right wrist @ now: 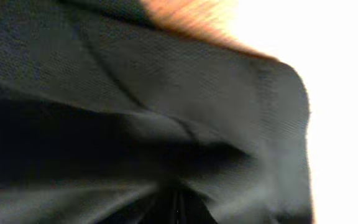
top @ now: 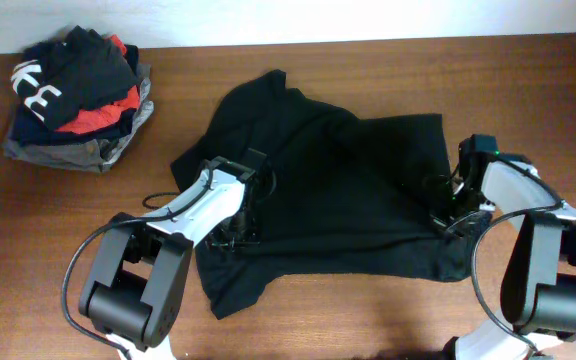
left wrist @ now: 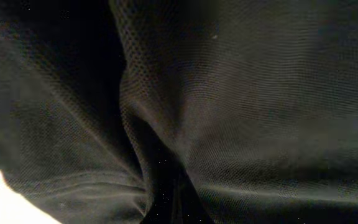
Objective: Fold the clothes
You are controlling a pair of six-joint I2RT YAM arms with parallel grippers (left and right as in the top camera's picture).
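The clothes (top: 338, 190), a large black top, lie crumpled across the middle of the table, with a sleeve trailing toward the front left. My left gripper (top: 240, 218) sits on its left part, shut on a pinch of the cloth. In the left wrist view the black fabric (left wrist: 241, 106) fills the frame and puckers into the jaws at the bottom centre. My right gripper (top: 448, 213) is at the top's right edge, shut on it. The right wrist view shows the fabric (right wrist: 166, 81) drawn in folds into the jaws, which are hidden by cloth.
A pile of folded garments (top: 78, 95) in black, red, navy and grey stands at the back left corner. Bare wooden table (top: 368, 320) shows along the front and at the far right. A white wall runs behind the table's back edge.
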